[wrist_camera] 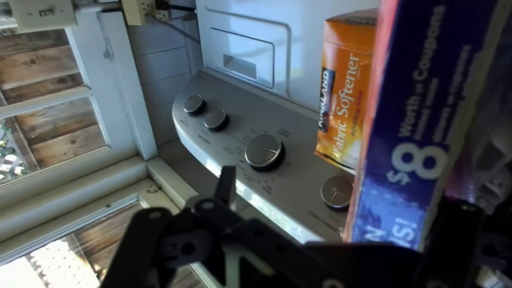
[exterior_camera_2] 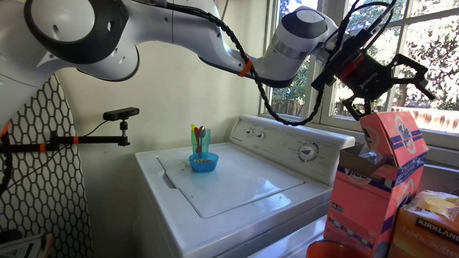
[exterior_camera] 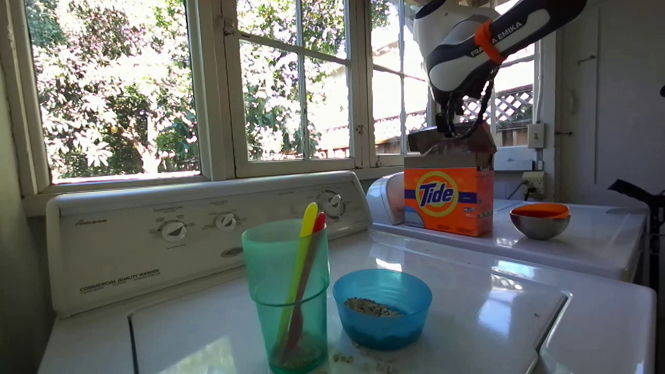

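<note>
My gripper (exterior_camera_2: 398, 102) is open and holds nothing that I can see. Its fingers are spread wide at the top of the orange Tide box (exterior_camera: 448, 200), which also shows in an exterior view (exterior_camera_2: 355, 211). The box's lid (exterior_camera_2: 398, 132) stands raised. The lower finger is at the lid's top edge; I cannot tell if it touches. In the wrist view, a blue "$8" box panel (wrist_camera: 408, 120) lies between the fingers, nearer the right one, which is dark and partly hidden. An orange fabric softener box (wrist_camera: 346, 92) stands beside the Tide box, also in an exterior view (exterior_camera_2: 419, 229).
The window (exterior_camera: 296, 104) is close behind the gripper. A dryer panel with knobs (wrist_camera: 264, 152) lies below it. An orange bowl in a metal bowl (exterior_camera: 540, 226) stands near the Tide box. A blue bowl of grains (exterior_camera: 382, 317) and a green cup with utensils (exterior_camera: 286, 296) stand on the washer (exterior_camera_2: 229, 190).
</note>
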